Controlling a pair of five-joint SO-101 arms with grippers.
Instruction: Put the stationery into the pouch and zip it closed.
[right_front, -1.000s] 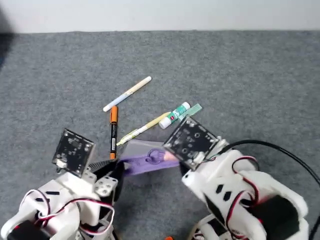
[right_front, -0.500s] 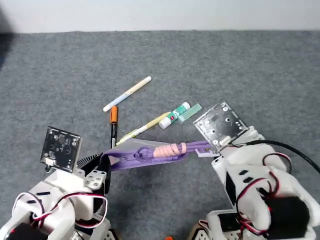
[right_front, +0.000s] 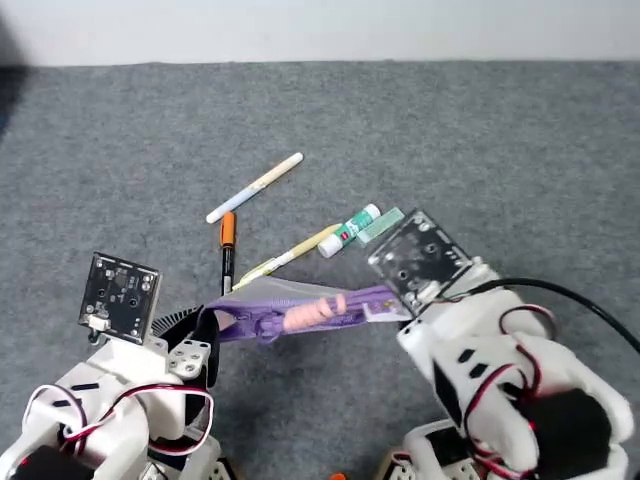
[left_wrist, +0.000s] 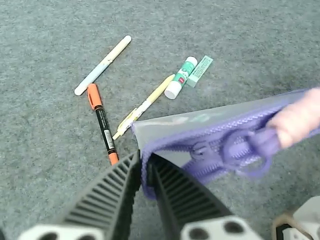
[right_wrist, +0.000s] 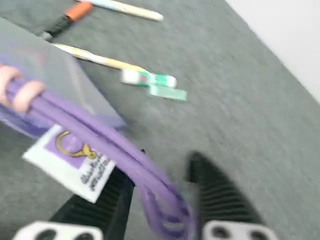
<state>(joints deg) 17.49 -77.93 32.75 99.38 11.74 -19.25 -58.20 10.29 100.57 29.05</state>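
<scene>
A translucent pouch (right_front: 290, 302) with a purple zipper hangs stretched between my two grippers. My left gripper (left_wrist: 143, 172) is shut on its corner. My right gripper (right_wrist: 162, 200) is opening around the purple strap (right_wrist: 105, 132) at the other end, beside a white tag (right_wrist: 75, 162). A pink coil (right_front: 312, 310) wraps the strap near the zipper's ring pull (left_wrist: 245, 150). Beyond the pouch, loose on the carpet, lie a white pen (right_front: 255, 187), an orange-and-black marker (right_front: 227, 255), a yellow pen (right_front: 290, 252), a glue stick (right_front: 348, 231) and a green eraser (right_front: 380, 224).
Grey carpet (right_front: 480, 140) covers the table up to a white wall (right_front: 320, 30) at the far edge. The far half and the right side are open floor. Both arm bases crowd the near edge.
The right gripper first pulled the strap out to the right, drawing the pouch long, then came back left a little. The left arm shifted left and now holds still.
</scene>
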